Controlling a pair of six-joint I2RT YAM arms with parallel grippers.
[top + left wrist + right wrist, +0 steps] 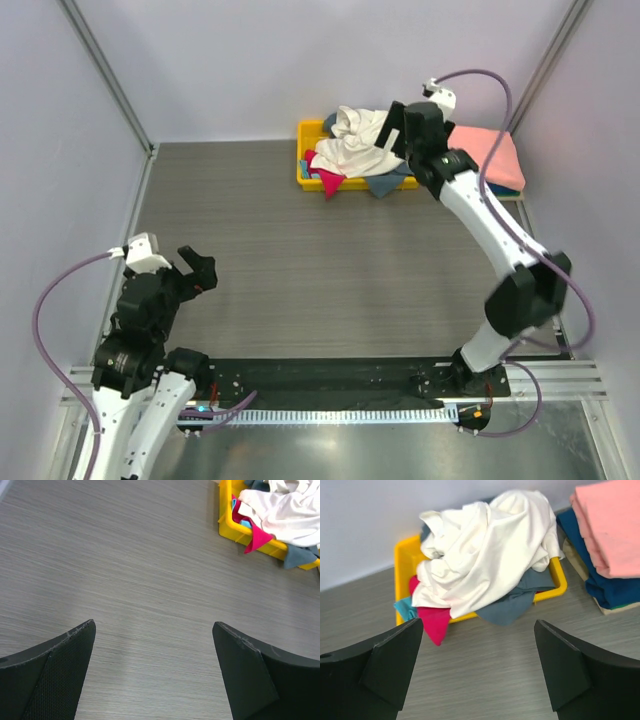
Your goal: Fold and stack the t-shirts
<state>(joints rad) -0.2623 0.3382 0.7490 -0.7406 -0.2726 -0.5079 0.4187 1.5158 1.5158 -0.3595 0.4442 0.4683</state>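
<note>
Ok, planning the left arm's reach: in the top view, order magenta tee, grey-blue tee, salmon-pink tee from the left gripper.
From the left gripper:
1. magenta tee, yellow bin front left.
2. grey-blue tee, bin's front right.
3. salmon-pink tee, folded, far right.

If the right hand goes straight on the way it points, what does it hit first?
The right hand would probably meet the cream-white t-shirt heaped in the yellow bin first, though depth is unclear.

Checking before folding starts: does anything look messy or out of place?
Yes. The cream-white tee is heaped above the rim of the yellow bin, and the magenta tee and grey-blue tee spill over its front wall.
</note>
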